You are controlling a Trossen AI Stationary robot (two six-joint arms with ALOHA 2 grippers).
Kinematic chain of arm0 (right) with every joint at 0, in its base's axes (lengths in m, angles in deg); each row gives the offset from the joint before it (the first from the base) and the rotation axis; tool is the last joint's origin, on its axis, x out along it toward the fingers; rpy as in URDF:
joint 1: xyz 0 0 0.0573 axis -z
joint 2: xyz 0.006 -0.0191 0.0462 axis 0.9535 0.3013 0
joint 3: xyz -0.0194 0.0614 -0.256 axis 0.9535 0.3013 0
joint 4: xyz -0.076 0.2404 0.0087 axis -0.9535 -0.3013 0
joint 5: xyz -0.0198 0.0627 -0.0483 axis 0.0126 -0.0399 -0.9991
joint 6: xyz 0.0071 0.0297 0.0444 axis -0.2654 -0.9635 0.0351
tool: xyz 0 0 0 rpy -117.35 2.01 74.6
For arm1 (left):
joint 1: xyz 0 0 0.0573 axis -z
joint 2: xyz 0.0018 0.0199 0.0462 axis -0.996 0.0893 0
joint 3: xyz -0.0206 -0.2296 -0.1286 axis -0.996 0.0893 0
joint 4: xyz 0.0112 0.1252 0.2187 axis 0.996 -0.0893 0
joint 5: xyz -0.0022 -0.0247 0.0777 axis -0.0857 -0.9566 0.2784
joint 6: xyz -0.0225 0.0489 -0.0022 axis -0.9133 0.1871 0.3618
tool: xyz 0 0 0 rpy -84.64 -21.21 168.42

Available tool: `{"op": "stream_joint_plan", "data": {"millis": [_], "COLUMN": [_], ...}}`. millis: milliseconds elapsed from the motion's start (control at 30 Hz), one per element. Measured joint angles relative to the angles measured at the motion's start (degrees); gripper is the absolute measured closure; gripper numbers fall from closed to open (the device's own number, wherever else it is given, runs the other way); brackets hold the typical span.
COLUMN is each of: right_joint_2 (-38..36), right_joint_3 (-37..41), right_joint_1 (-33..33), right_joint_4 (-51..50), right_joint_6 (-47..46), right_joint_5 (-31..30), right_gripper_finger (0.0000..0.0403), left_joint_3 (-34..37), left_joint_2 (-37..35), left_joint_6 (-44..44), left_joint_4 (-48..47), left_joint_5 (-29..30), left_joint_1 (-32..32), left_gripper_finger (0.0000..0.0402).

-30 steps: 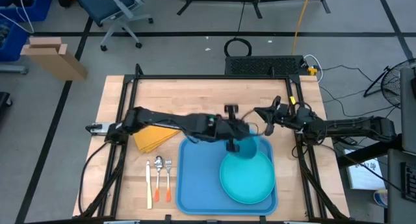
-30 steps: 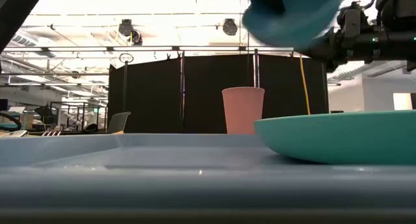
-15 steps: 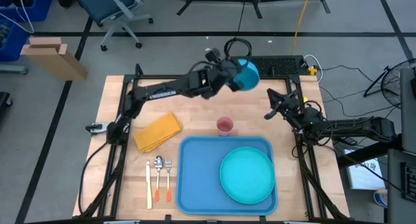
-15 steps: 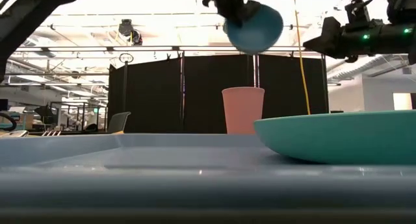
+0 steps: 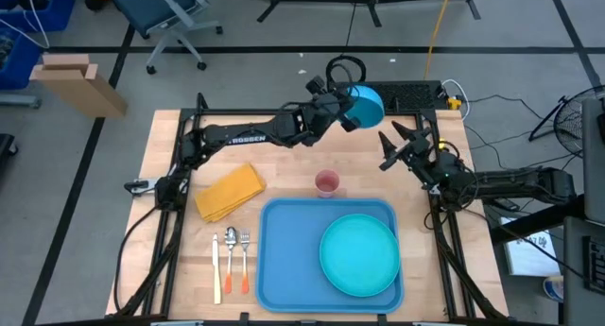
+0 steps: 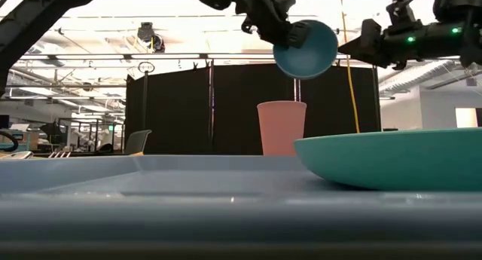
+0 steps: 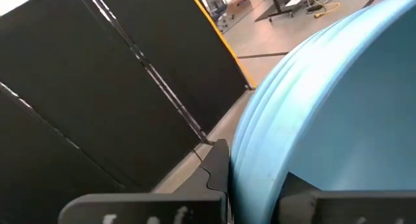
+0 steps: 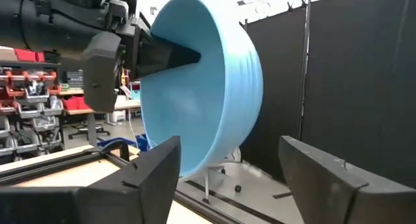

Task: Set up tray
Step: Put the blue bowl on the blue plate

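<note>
Our left gripper [image 5: 342,111] pinches the rim of the blue bowl [image 5: 365,104], held on edge high in the frame's upper middle. Our right gripper [image 5: 395,146], jaws spread wide and empty, faces it just right of centre. The tray [image 5: 284,260] sits at lower centre carrying only the teal plate [image 5: 358,256]. The pink cup [image 5: 327,182], the cutlery [image 5: 231,260] and the yellow napkin [image 5: 228,192] lie off the tray, so we judge most of the setup remains.
</note>
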Motion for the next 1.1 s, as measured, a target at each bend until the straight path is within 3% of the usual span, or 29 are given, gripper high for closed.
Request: {"op": "stream_joint_plan", "data": {"millis": [400,633,800,1000,1100], "right_joint_2": [16.3,20.5,20.7,20.5,20.5], "right_joint_3": [-10.9,-14.1,-14.1,-14.2,-14.3], "right_joint_1": [4.2,5.0,5.0,5.8,5.9], "right_joint_4": [0.1,-0.7,-1.0,0.0,-0.4], "right_joint_6": [-1.4,3.1,4.5,3.4,3.5], "right_joint_5": [-1.3,-2.7,-1.8,-3.7,-3.7], "right_gripper_finger": [0.0151,0.0168,0.0231,0.0368,0.0375], "left_joint_3": [1.1,1.1,1.1,1.1,1.1], "left_joint_2": [0.0,0.0,-0.1,-0.1,0.0], "left_joint_6": [-1.5,1.7,1.0,1.4,1.7], "left_joint_4": [0.5,-1.2,-2.6,-2.5,-2.6], "left_joint_5": [-0.2,1.3,1.2,1.6,3.1], "left_joint_1": [0.4,0.6,0.6,1.2,1.6], "left_gripper_finger": [0.0389,0.0389,0.0389,0.0389,0.0389]}}
